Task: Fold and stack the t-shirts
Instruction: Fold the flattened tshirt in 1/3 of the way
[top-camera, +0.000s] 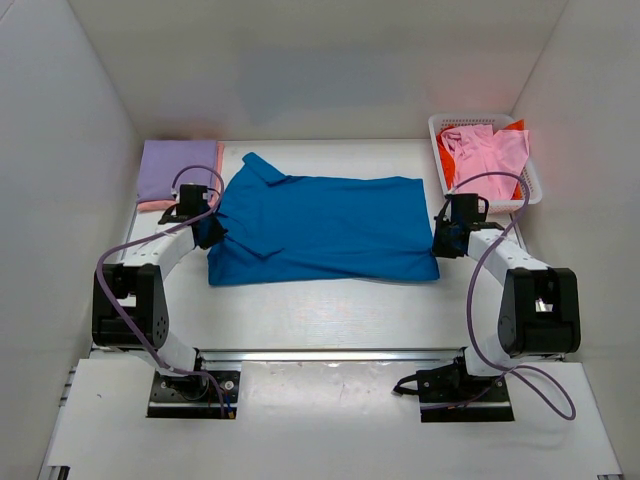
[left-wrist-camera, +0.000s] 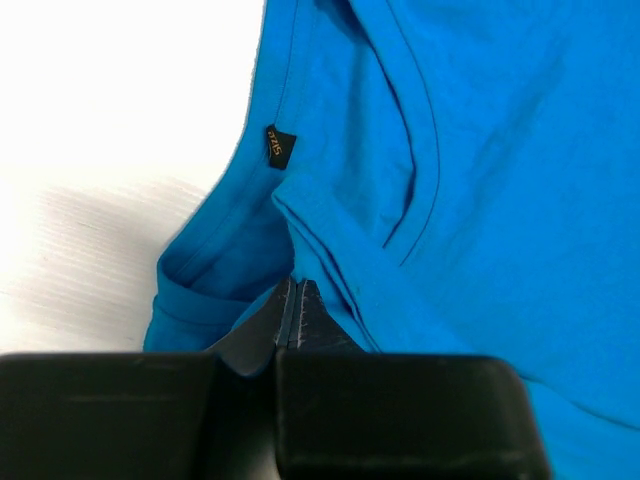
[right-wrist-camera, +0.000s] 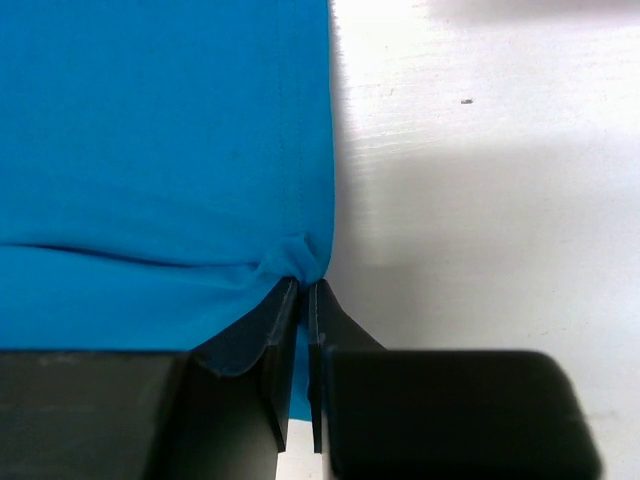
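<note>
So the blue shirt (top-camera: 320, 225) lay flat mid-worktop (top-camera: 300, 310), left gripper (left-wrist-camera: 290, 300) clamped on its 9 o'clock edge by the collar, right gripper (right-wrist-camera: 303, 290) pinching the 3 o'clock hem, lavender shirt (top-camera: 178, 170) at 10, pink shirt (top-camera: 490, 150) in the basket (top-camera: 480, 125) at 2.

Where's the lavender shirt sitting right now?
In the top view, the lavender shirt lies folded at the far-left corner of the table, just beyond the left tool and left of the blue shirt collar.
</note>
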